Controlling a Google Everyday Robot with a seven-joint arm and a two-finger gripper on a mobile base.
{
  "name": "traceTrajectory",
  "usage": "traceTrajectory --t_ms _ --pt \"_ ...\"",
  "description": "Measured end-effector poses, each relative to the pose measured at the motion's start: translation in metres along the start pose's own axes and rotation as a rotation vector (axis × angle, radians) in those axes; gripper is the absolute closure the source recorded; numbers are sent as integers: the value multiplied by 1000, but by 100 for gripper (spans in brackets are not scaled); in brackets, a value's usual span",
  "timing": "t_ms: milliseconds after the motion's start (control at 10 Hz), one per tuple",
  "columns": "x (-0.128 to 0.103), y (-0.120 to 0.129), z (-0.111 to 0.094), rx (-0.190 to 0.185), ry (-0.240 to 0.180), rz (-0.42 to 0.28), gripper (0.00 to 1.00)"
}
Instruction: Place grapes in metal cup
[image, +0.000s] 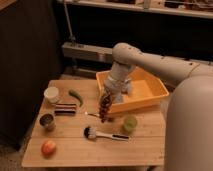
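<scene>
- Hovering over the middle of the table, just in front of the yellow bin, with the jaws pinched fully shut on the top of the grapes.
- Dangling straight below the jaws as a dark, lumpy cluster, apparently clear of the table.
- Standing upright well away from the jaws, down and to the left in the view: the metal cup, mouth open, between the white cup and the apple.
- Judging the bunch as light, soft and loosely jointed, so probably swinging under the jaws with any quick sideways move.
- Expecting single berries to squash under a hard pinch or tear off the stalk if jerked.
- Favouring a hold at the stem end, above the berries, as seems to be the case here, and letting the cluster hang by its own weight.
- Treating the cup as small and easy to tip, with a mouth hardly wider than the bunch, so calling for a centred, straight descent before letting go.
- Noting things lying between the jaws and the cup: a dark striped bar and a green pepper, with a brush and a green cup just below the jaws in the view.
</scene>
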Motion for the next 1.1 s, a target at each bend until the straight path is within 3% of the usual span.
traceTrajectory --t_ms 500,600,900,1100 --pt "0 0 0 0 0 -4 100" --pt "2 5 -1 0 1 -31 100" --pt "7 57 2 10 21 -147 100" --pt "5 111 8 15 39 -232 100"
